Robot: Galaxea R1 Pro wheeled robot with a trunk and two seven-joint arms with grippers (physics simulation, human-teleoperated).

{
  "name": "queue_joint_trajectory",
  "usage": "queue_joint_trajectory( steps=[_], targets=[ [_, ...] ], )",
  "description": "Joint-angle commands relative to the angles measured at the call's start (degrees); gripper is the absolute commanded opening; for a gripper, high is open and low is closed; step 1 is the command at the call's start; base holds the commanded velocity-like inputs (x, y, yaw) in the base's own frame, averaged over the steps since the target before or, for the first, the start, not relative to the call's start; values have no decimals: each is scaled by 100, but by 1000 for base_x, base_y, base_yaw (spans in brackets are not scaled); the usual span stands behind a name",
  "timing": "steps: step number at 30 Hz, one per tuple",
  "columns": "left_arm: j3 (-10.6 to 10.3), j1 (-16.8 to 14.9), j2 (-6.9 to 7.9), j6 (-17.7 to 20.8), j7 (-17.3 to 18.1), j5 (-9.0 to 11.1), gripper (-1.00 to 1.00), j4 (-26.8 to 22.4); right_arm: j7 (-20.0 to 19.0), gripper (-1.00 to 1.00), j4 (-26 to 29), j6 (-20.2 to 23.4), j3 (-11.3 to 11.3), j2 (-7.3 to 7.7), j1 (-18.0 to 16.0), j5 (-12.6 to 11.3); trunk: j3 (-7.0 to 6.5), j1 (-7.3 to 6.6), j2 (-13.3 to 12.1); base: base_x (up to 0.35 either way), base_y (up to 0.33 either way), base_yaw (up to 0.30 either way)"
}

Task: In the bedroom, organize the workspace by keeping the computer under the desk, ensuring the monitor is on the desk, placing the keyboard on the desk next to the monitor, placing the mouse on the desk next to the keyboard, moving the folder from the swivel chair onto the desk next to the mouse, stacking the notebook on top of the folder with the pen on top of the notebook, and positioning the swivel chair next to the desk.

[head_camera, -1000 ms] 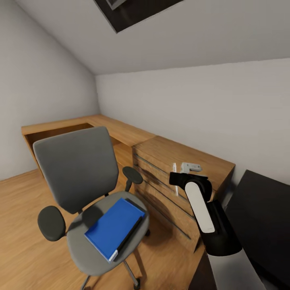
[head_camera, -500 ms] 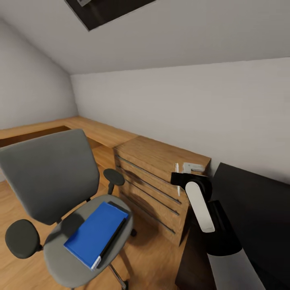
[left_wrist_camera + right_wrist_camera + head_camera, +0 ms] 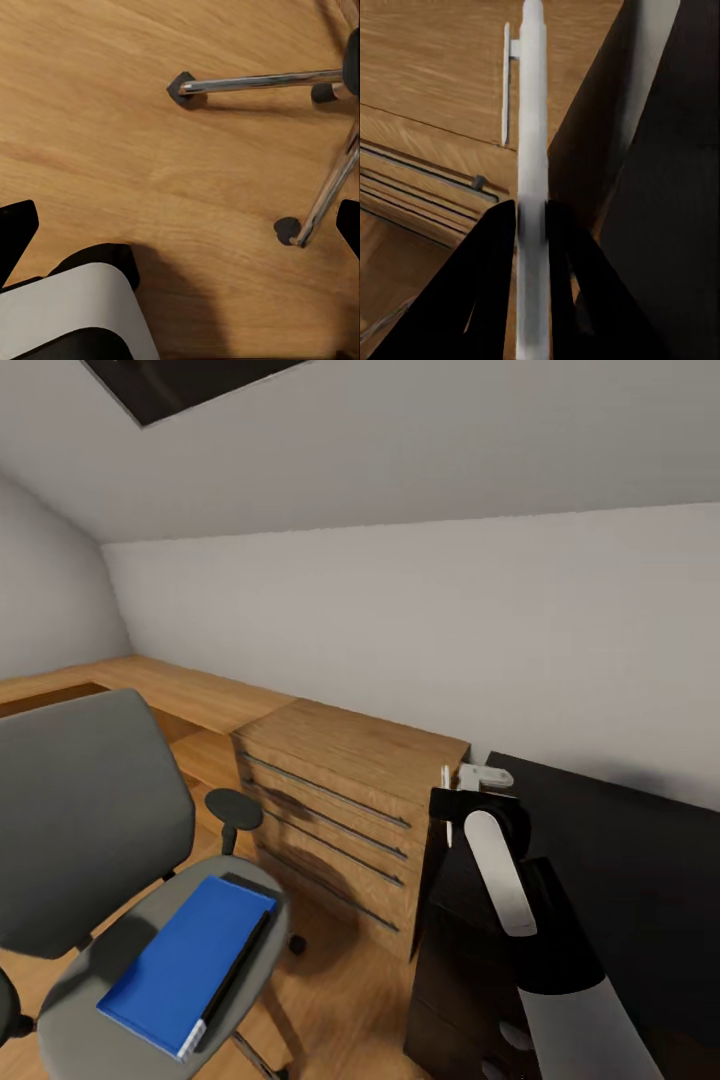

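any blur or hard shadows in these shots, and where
Right wrist view: the pen between the right gripper's fingers looks soft-edged, and the desk is dark. Left wrist view: soft shadows under the swivel chair's chrome legs. Head view: sharp, with shadows on the drawer fronts, the chair seat and the floor.

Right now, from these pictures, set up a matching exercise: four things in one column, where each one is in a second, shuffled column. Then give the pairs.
Things:
1. pen
2. folder
3. swivel chair
4. desk

Places:
A. lying on the chair seat
B. standing on the wood floor, left of the wooden dresser
C. clamped between the fingers of the right gripper
D. against the wall, right of the wooden dresser

Pairs: 1-C, 2-A, 3-B, 4-D
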State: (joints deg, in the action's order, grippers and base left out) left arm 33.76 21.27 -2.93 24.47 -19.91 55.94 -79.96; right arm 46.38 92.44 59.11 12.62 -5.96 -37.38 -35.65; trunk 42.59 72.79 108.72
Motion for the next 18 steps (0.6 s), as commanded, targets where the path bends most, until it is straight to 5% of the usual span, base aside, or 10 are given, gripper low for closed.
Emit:
queue_joint_trajectory(
  steps=[1, 18],
  targets=[
    [8, 0, -6, 16, -39, 60, 100, -12, 53, -100, 2, 12, -15, 6, -6, -61, 5, 0, 3, 0, 0, -299],
    [9, 0, -3, 14, -35, 57, 100, 88, 33, -100, -431, -65, -601, 119, -6, -73, 5, 0, 3, 0, 0, -299]
  ],
)
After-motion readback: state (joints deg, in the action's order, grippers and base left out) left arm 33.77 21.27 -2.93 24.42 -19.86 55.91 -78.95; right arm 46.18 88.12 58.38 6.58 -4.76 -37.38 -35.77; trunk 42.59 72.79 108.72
